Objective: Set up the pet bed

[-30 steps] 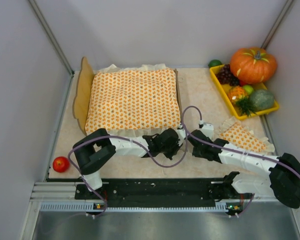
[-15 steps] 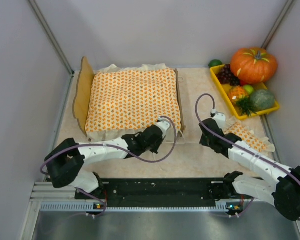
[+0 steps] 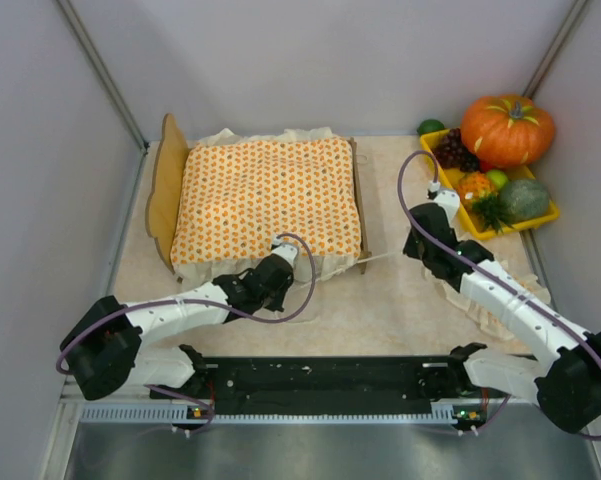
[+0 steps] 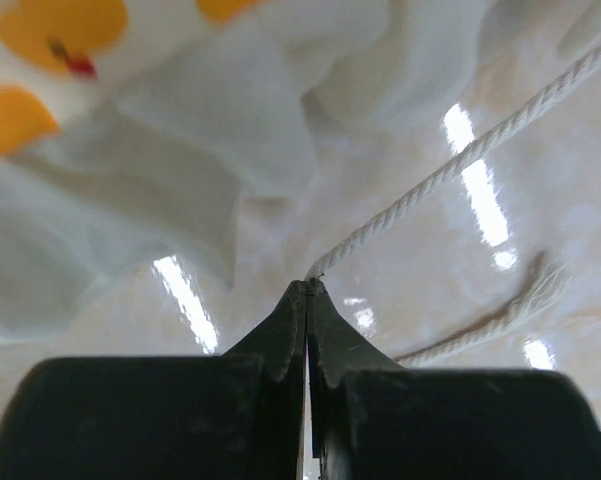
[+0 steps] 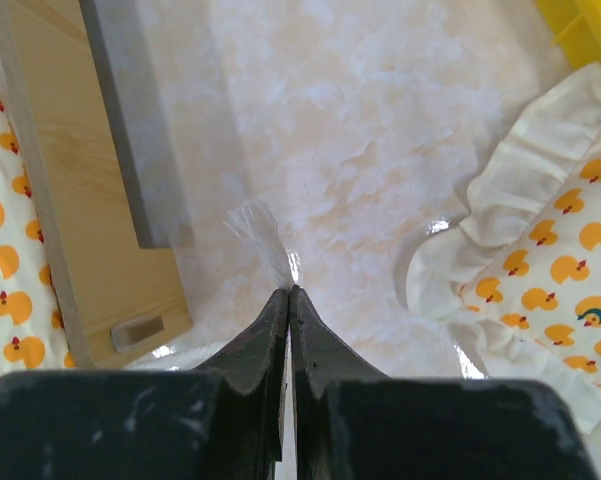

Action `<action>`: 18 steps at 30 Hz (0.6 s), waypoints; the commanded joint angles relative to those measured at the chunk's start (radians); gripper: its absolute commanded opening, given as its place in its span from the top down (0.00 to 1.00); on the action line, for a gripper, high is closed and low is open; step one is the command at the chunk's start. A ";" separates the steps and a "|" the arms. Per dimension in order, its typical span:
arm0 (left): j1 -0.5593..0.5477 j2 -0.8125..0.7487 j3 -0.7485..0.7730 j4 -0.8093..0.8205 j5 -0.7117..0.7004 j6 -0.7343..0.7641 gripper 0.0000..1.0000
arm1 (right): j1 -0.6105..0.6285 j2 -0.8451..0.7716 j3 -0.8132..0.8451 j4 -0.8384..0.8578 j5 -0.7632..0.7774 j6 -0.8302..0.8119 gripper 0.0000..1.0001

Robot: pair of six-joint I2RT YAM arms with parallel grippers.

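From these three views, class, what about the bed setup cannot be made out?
- Pet bed base: top view, covered by the bedspread.
- Pillow: right wrist view, cut off by the right edge; top view, mostly under the right arm.
- Cord in the left gripper: left wrist view, its far end runs off the top-right edge.
- Whitish tuft at the right gripper tips: right wrist view, too small and blurred to identify.

Left of the right gripper [image 5: 289,291], the pet bed [image 5: 90,200] is smooth pale wood. The table [image 5: 380,130] is shiny. The pillow [image 5: 550,270] is soft cloth.
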 commanded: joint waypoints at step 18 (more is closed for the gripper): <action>0.016 0.098 -0.002 -0.148 -0.039 -0.187 1.00 | -0.208 0.075 0.198 0.050 0.014 -0.094 1.00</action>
